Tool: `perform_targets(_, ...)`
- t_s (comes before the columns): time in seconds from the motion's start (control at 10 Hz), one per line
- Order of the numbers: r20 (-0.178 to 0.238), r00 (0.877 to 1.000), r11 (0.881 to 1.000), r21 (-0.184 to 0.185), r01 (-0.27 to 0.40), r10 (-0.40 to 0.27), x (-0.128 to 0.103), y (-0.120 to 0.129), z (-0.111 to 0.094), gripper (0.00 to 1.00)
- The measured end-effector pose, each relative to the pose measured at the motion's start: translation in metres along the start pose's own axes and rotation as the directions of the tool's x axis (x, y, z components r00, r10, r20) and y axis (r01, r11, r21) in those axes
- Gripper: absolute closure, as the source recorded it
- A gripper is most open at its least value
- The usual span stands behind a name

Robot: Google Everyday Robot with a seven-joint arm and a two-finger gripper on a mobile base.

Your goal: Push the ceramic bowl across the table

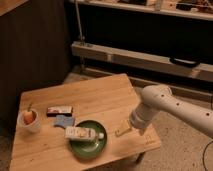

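Observation:
The ceramic bowl (pixel 88 142) is a shallow dark-green dish near the front edge of the light-wood table (pixel 90 97). A small white bottle (pixel 81 133) lies across its rim. My gripper (pixel 122 131) is well above the table just right of the bowl, at the end of the white arm (pixel 165 105) reaching in from the right.
A white cup with a carrot (pixel 29 120) stands at the table's left edge. A dark snack bar (pixel 60 110) and a blue sponge (pixel 63 121) lie left of the bowl. A metal shelf rail (pixel 140 60) runs behind the table.

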Motion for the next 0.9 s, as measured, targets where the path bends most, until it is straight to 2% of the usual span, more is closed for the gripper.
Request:
perform_targets(0.7, -0.002, 1.000, 1.000, 0.000, -0.003, 0.003, -0.0010, 0.0011, -0.0005, 0.20)
perform_targets(0.8, -0.011, 1.000, 1.000, 0.003, -0.010, 0.010, -0.0009, 0.0020, -0.0019, 0.20)
perform_targets(0.9, -0.064, 0.997, 0.999, 0.007, -0.046, 0.046, 0.0005, 0.0092, -0.0076, 0.20)
